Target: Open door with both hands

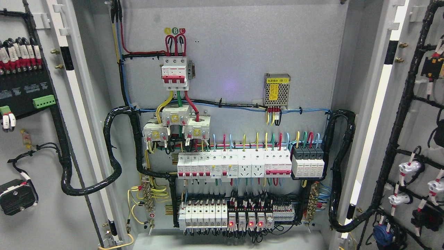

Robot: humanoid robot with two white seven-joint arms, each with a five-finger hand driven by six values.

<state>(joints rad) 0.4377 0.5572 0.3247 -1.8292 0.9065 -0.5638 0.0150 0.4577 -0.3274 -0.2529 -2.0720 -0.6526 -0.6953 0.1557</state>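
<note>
The grey electrical cabinet stands with both doors swung wide. The left door (38, 146) fills the left edge, its inner face carrying a black terminal block and wiring. Along the right edge, the right door (416, 139) shows black cable looms and white lamp holders on its inside. Between them the back panel (242, 52) is exposed. Neither of my hands nor any arm shows anywhere in the head view.
On the back panel sit a red-and-white main breaker (175, 73), a perforated metal power supply (276, 89), rows of white breakers (234, 166) and relays with red lights (245, 220). Thick black cable bundles (114, 149) loop from the panel to each door.
</note>
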